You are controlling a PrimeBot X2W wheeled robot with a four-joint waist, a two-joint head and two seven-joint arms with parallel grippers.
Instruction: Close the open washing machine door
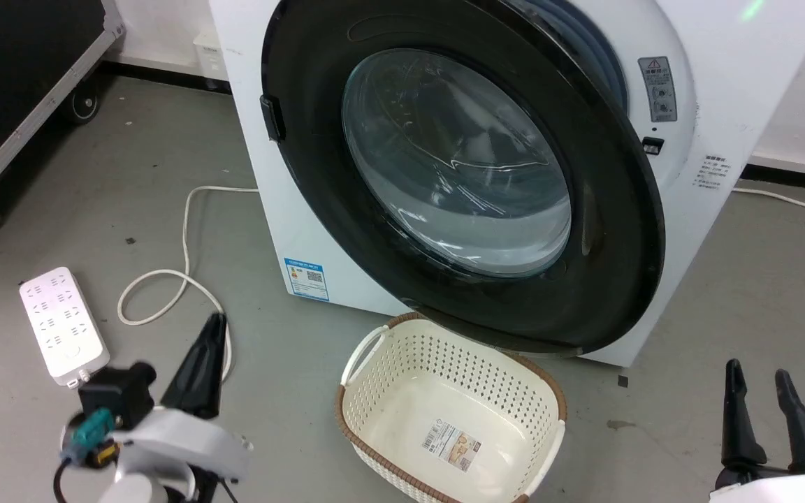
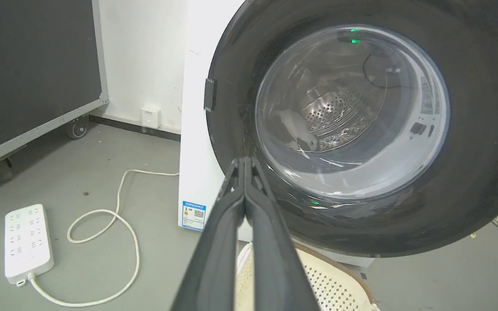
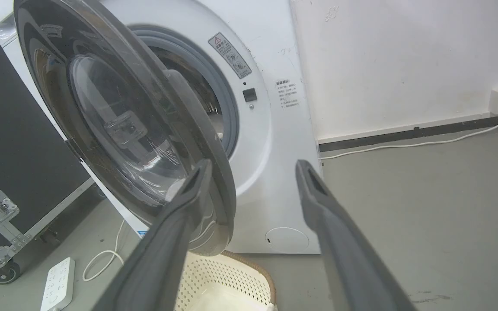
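Observation:
The white washing machine [image 1: 717, 105] stands ahead with its glossy black round door [image 1: 605, 279] swung partly open, hinged at the left. The door [image 2: 482, 142] shows its clear glass bowl, with the steel drum visible through it. From the right wrist view the door [image 3: 54, 108] stands ajar off the grey gasket [image 3: 227, 108] on the machine [image 3: 270, 142]. My left gripper [image 1: 215, 323] is shut at the lower left, empty, short of the door [image 2: 245, 160]. My right gripper [image 1: 757, 374] is open at the lower right, clear of the door's free edge [image 3: 253, 166].
A cream perforated laundry basket [image 1: 374, 412] with a brown rim sits on the floor under the door. A white power strip [image 1: 62, 323] and looped cable [image 1: 165, 279] lie at the left. A black wheeled case [image 1: 18, 77] stands far left.

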